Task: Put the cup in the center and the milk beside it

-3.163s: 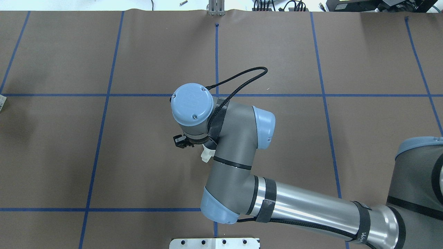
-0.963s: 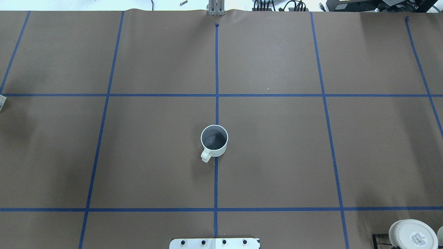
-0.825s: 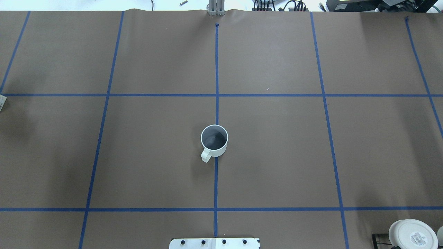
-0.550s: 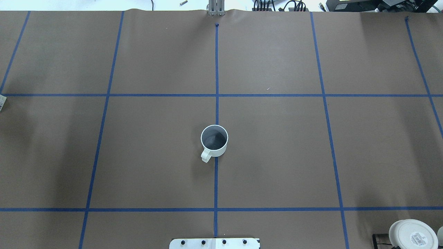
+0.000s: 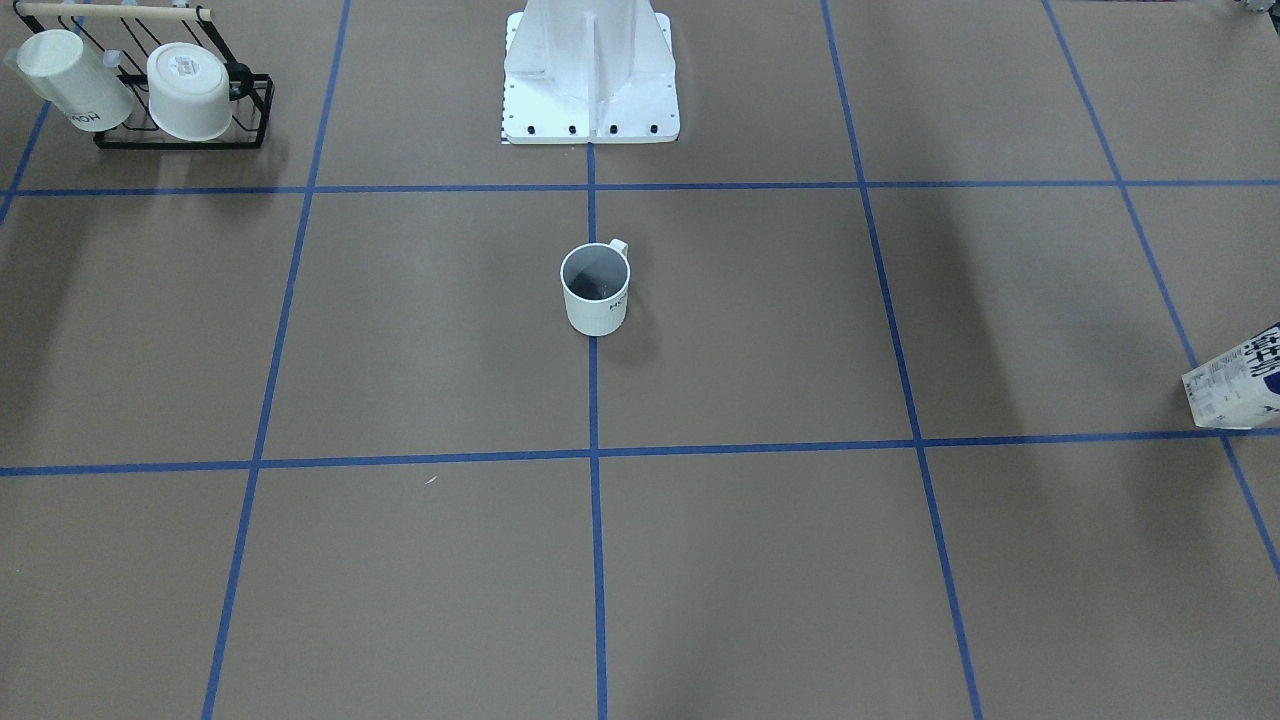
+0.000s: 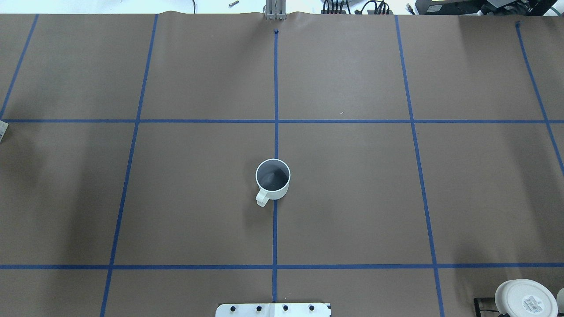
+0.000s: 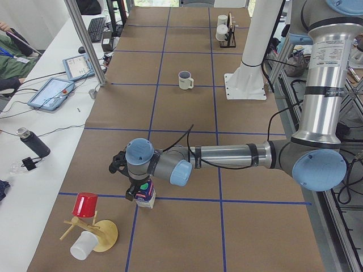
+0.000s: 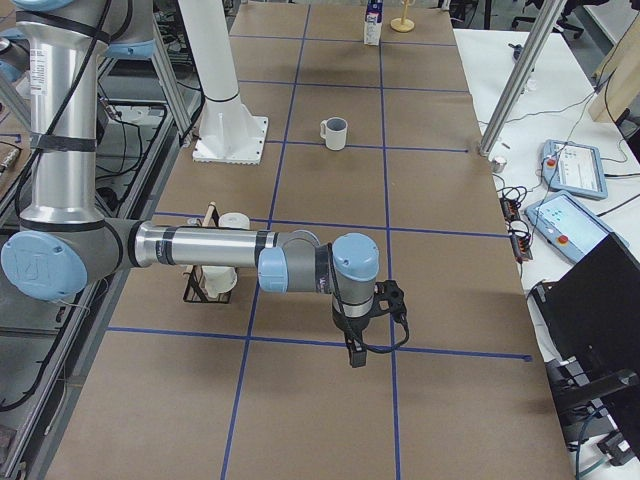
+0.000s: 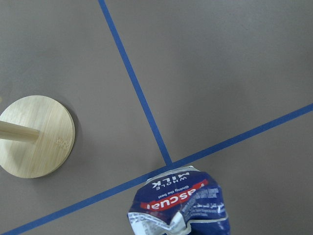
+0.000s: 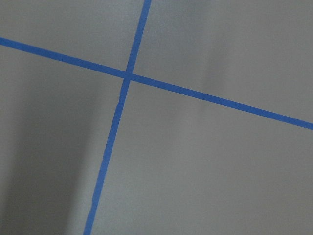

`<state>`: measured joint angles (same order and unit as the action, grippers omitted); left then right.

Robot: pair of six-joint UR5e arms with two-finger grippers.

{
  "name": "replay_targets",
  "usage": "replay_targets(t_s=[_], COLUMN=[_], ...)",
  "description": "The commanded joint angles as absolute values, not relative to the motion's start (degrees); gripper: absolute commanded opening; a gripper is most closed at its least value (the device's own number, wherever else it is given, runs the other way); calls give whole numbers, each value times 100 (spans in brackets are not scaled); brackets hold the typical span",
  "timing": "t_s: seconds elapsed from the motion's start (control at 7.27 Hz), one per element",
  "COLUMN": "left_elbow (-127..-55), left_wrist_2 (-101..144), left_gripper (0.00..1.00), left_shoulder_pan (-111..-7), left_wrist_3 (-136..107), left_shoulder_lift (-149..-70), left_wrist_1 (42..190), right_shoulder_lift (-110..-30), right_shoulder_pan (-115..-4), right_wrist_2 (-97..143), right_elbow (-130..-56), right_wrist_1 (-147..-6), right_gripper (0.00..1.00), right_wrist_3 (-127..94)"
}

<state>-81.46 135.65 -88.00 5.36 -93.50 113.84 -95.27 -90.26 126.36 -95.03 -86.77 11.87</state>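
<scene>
We see bare tabletop [image 6: 352, 198] on every side of the cup [image 6: 272, 178], so jaws could come in from either flank; the nearest bulk is the robot's white base [image 5: 590, 75], well apart behind it. At the milk [image 9: 181, 205], the wooden stand [image 9: 34, 136] is near on one side, with bare tabletop on the other sides we can see. The cup rack [image 5: 150, 90] sits off in a corner beside the base.

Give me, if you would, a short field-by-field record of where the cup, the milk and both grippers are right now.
cup: upright on the middle blue tape line, handle toward the robot
milk: standing at the table's end on the robot's left, far from the cup
left gripper: right over the milk's top; open or shut cannot be told
right gripper: above bare table on the robot's right; open or shut cannot be told
progress: cup in the center; milk not yet beside it
</scene>
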Motion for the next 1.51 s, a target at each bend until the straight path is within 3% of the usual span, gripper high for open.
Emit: replay_targets(t_s=[0.0, 0.55, 0.69, 0.96, 1.1, 1.38], left_elbow=[-7850, -7567, -7567, -7559, -7567, -7690], left_wrist_2=[13562, 13562, 13562, 13553, 13553, 13570], left_gripper=[98, 98, 89, 17, 0, 0], left_shoulder_pan=[-8772, -8376, -8376, -8376, -8376, -8376], left_wrist_3=[-161, -817, -809, -791, -791, -835], left_shoulder_lift=[-9369, -9369, -9369, -9360, -9343, -9316], left_wrist_1=[11949, 12639, 12656, 12726, 12735, 12735], right_shoulder_lift=[-9527, -9519, -9519, -9519, -9510, -9510], right_shoulder_pan=[-9018, -9018, -9018, -9009, -8991, -8991], right_wrist_2=[12630, 12612, 12604, 12604, 12604, 12612], right_elbow=[-9405, -9396, -9396, -9396, -9396, -9396], right_wrist_1=[-8666, -8666, -8666, -8657, -8657, -8657], right_gripper=[100, 100, 100, 100, 100, 100], right_wrist_3=[1187, 1195, 1195, 1187, 1187, 1187])
